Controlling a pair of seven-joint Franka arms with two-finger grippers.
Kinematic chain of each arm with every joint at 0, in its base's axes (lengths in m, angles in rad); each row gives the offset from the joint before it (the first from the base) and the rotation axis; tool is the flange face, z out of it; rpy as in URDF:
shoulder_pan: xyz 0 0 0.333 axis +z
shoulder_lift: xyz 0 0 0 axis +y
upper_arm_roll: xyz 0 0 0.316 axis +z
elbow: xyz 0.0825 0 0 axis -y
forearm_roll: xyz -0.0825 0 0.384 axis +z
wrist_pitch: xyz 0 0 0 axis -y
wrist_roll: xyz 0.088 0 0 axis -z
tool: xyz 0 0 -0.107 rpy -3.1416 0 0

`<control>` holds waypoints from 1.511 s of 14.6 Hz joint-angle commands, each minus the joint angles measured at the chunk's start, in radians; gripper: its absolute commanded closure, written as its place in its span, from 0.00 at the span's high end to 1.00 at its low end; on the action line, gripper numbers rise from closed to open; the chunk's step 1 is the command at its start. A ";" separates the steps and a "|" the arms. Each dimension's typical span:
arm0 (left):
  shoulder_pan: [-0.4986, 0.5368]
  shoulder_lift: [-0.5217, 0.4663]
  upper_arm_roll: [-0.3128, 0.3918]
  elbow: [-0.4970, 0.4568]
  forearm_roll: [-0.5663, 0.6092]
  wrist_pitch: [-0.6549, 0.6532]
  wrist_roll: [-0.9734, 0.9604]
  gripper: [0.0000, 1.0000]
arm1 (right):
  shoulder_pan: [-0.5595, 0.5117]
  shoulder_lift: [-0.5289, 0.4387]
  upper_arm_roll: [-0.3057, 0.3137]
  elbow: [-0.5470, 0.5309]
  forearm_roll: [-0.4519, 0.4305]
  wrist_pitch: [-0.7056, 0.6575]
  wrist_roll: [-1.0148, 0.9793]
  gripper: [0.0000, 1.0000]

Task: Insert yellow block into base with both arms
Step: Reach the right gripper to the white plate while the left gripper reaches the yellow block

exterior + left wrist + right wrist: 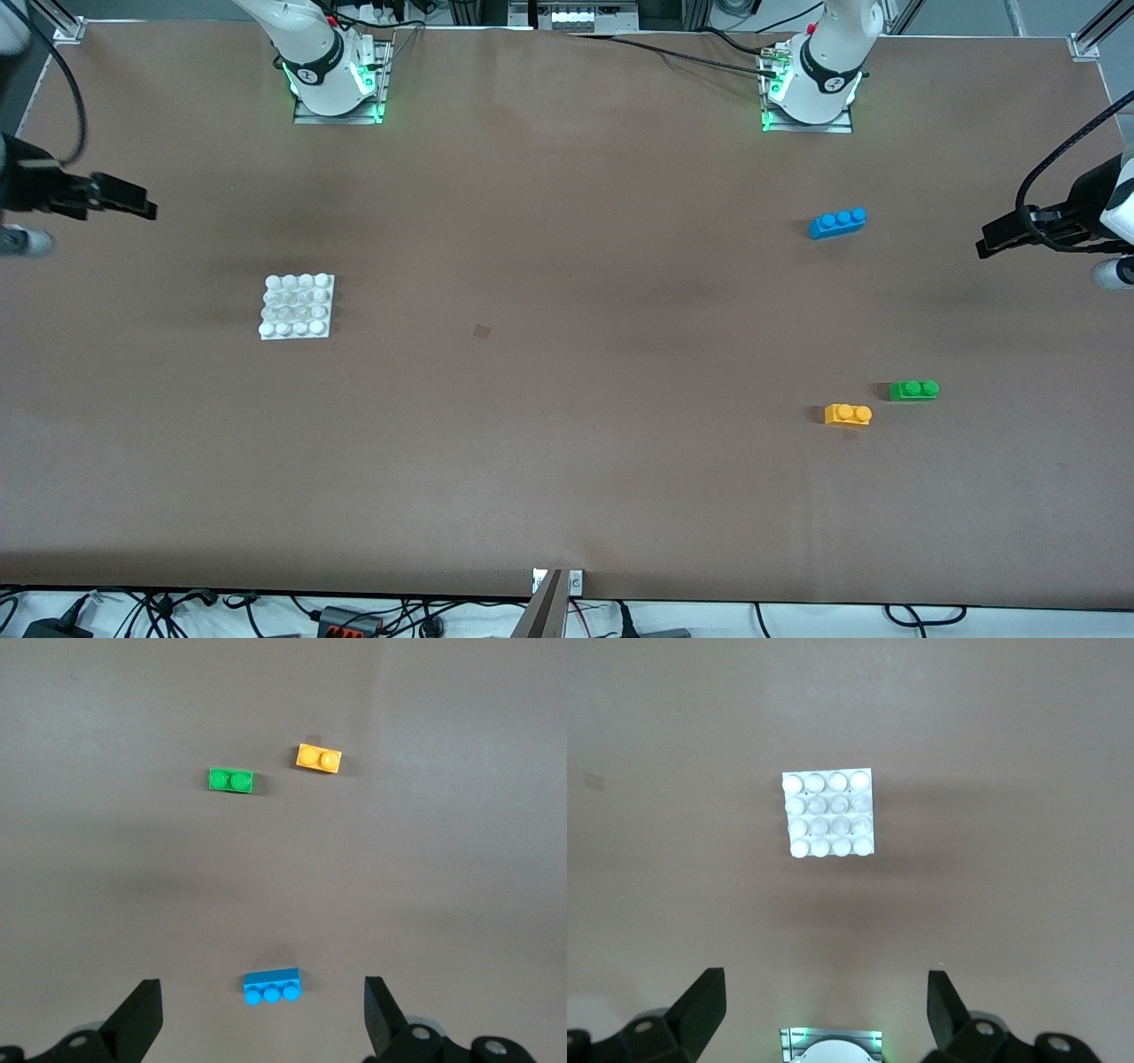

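Left gripper [261, 1023] and right gripper [824, 1019] wide open, empty; left should straddle yellow block [848, 414], avoiding green brick [913, 389] just beside

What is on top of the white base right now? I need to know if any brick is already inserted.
Nothing: the base shows only bare studs. The yellow block lies on the table beside the green brick.

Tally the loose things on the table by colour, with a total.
Yellow block: 1
Green brick: 1
Blue brick: 1
White base: 1
Total: 4
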 commanded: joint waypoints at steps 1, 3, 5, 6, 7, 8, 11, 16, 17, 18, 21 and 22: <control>-0.001 0.002 -0.002 0.013 0.009 -0.019 0.009 1.00 | 0.011 0.021 -0.001 -0.107 -0.009 0.151 -0.003 1.00; -0.002 0.003 -0.002 0.013 0.009 -0.019 0.009 1.00 | 0.020 0.021 -0.001 -0.222 -0.006 0.326 -0.004 1.00; -0.004 0.006 -0.005 0.015 0.010 -0.021 0.009 1.00 | 0.021 0.024 -0.001 -0.335 -0.004 0.507 -0.010 1.00; -0.004 0.008 -0.005 0.015 0.010 -0.021 0.011 1.00 | 0.021 0.029 -0.001 -0.388 -0.004 0.587 -0.014 1.00; -0.001 0.017 -0.003 0.015 0.010 -0.021 0.011 1.00 | 0.021 0.043 -0.001 -0.437 -0.004 0.664 -0.014 1.00; 0.001 0.026 -0.002 0.015 0.010 -0.019 0.012 1.00 | 0.020 0.058 0.001 -0.464 -0.004 0.727 -0.014 1.00; 0.004 0.067 0.007 0.007 0.010 0.045 0.012 1.00 | 0.023 0.121 0.001 -0.482 -0.004 0.818 -0.014 1.00; -0.008 0.236 -0.002 0.002 0.019 0.235 0.015 1.00 | 0.026 0.170 0.001 -0.583 -0.003 1.033 -0.020 1.00; -0.012 0.283 -0.002 0.002 0.019 0.295 0.015 1.00 | 0.027 0.194 0.002 -0.584 -0.001 1.056 -0.020 1.00; -0.012 0.322 -0.002 0.002 0.021 0.339 0.012 1.00 | 0.027 0.211 0.002 -0.584 -0.001 1.065 -0.020 1.00; -0.027 0.417 -0.003 0.006 0.065 0.436 0.002 1.00 | 0.026 0.259 0.013 -0.584 0.000 1.071 -0.088 1.00; -0.031 0.451 -0.005 0.009 0.093 0.462 0.000 1.00 | 0.018 0.270 0.013 -0.584 0.001 1.073 -0.119 1.00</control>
